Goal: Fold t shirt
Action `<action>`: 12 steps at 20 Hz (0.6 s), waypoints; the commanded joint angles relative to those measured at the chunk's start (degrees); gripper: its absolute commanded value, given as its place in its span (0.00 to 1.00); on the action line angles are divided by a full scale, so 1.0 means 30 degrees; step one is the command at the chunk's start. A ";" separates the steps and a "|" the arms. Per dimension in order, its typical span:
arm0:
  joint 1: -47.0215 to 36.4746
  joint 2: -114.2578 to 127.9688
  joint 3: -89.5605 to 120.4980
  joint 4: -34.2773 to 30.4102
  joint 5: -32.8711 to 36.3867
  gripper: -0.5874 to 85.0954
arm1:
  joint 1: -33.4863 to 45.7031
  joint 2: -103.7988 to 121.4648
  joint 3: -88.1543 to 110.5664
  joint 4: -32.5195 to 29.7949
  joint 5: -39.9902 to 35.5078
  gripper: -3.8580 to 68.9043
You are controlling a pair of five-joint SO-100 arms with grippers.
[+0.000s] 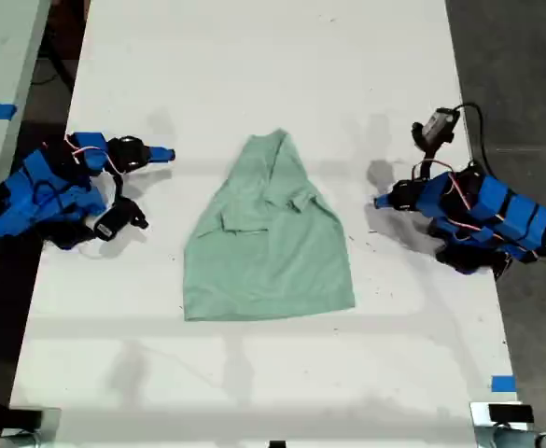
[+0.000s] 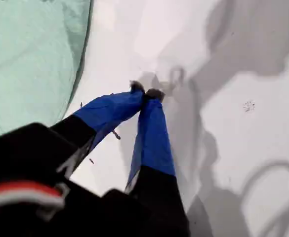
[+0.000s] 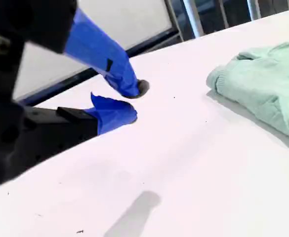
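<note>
The wrinkled pale mint-green cloth t shirt (image 1: 268, 238), mid-frame in the exterior view, could bunch if pinched unevenly; my first hand (image 2: 145, 91) is clenched empty, my second hand (image 3: 133, 101) slightly parted.

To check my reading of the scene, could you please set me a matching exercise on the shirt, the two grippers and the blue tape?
Things:
1. shirt
2. my first gripper
3. my second gripper
4. blue tape

Descriptions:
A. jaws slightly apart, empty
B. pale green, mid-table
C. near the table's edge, low on the exterior view's right
D. jaws closed, empty

Pairs: 1-B, 2-D, 3-A, 4-C
</note>
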 commanded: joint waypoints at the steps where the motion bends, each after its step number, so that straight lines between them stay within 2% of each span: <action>1: 0.4043 0.0234 0.0791 -0.0176 -0.9082 0.00 | -0.0381 0.0264 0.0908 -0.0469 0.1436 0.07; 5: 0.4453 0.0234 0.0791 -0.0176 -0.9375 0.00 | -0.0850 0.0264 0.0850 -0.0615 0.2139 0.07; 8: 0.4629 0.0234 0.0791 -0.0176 -0.9404 0.00 | -0.1230 0.0234 0.0439 -0.2578 0.4336 0.07; 9: 0.4482 0.0234 0.0791 -0.0205 -0.9404 0.00 | -0.1582 0.0117 -0.0029 -0.2959 0.3955 0.06; 10: 0.4336 0.0234 0.0791 -0.0205 -0.9346 0.00 | -0.2285 -0.0410 -0.0850 -0.2783 0.3955 0.06; 12: 0.4160 0.0234 0.0791 -0.0205 -0.9287 0.00 | -0.3809 -0.4512 -0.3428 -0.2051 0.6064 0.06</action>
